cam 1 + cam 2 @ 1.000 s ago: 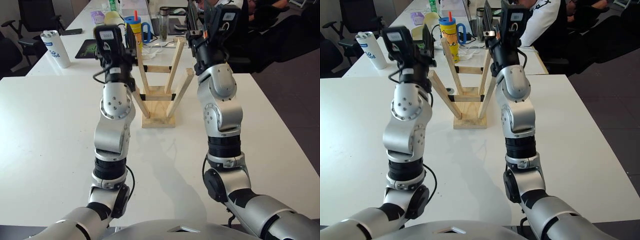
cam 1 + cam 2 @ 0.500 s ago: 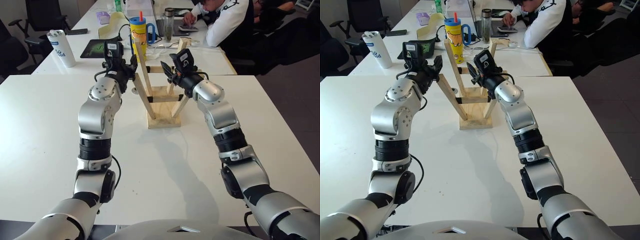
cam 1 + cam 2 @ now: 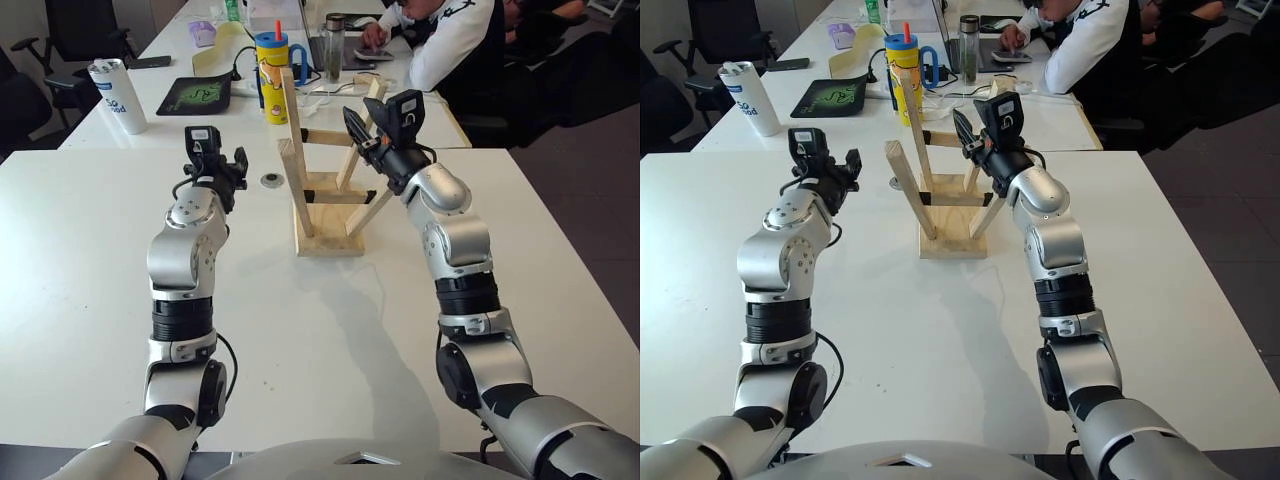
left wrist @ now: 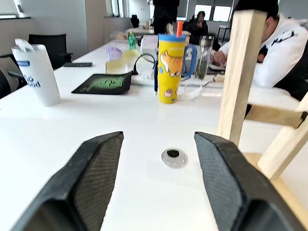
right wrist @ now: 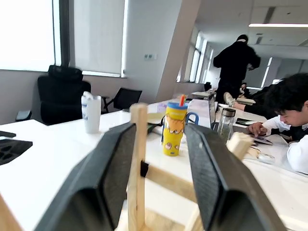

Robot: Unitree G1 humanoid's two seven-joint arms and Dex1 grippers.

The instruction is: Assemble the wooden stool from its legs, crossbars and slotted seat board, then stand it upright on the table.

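The wooden stool (image 3: 325, 190) rests upside down in the middle of the white table, seat board (image 3: 327, 241) flat on the top and legs pointing up with crossbars between them. My left gripper (image 3: 232, 163) hovers open to the left of the stool, clear of the near left leg (image 4: 239, 72), with nothing between its fingers (image 4: 96, 168). My right gripper (image 3: 362, 135) is open at the stool's far right side, level with the upper crossbar. In the right wrist view one upright leg (image 5: 138, 168) stands in the gap between its fingers (image 5: 207, 173).
A small round cable grommet (image 3: 271, 180) sits in the table just left of the stool. On the table behind stand a yellow cup (image 3: 272, 62), a white tumbler (image 3: 117, 95) and a green mat (image 3: 201, 95). A person sits at the far right.
My left gripper moved down and to the left, away from the near left leg. That leg now stands more upright. The right gripper moved down beside the right legs.
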